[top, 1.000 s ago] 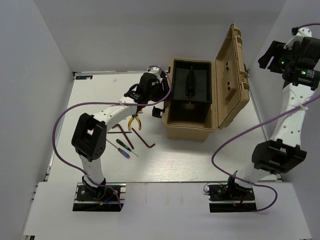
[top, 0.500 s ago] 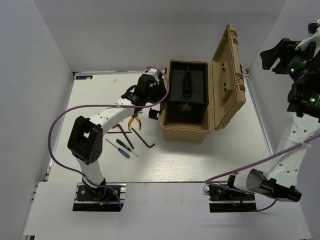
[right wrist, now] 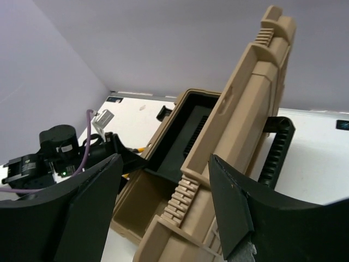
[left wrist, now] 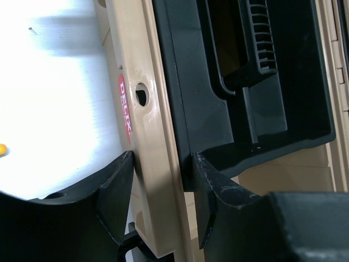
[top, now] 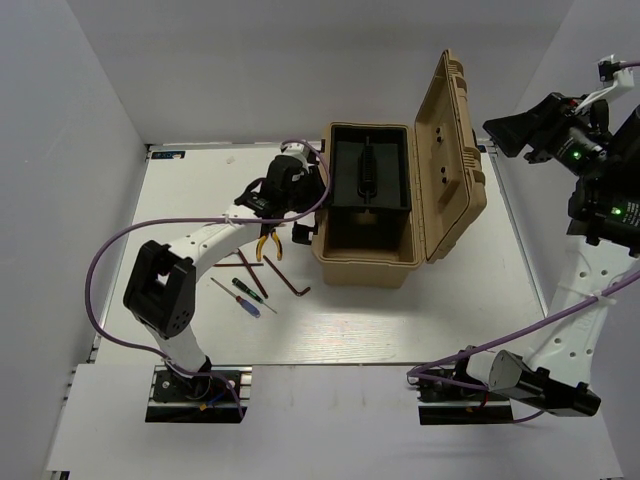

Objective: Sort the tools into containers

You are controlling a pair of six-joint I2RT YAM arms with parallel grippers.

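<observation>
The tan toolbox (top: 365,262) stands open at mid-table with its lid (top: 450,150) upright and a black tray (top: 368,175) inside. My left gripper (top: 312,215) is shut on the box's left wall (left wrist: 155,136), one finger outside and one against the tray (left wrist: 272,109). On the table left of the box lie yellow-handled pliers (top: 268,243), two dark hex keys (top: 288,280) and thin screwdrivers (top: 247,293). My right gripper (top: 510,130) is open and empty, high in the air right of the lid (right wrist: 245,125).
White walls close in the table on the left, back and right. The left arm's purple cable (top: 110,250) loops over the left part of the table. The toolbox's black handle (right wrist: 275,150) sticks out behind the lid.
The toolbox has slid a little to the left with my left gripper on its wall. The right arm has swung up and its gripper now points left toward the lid.
</observation>
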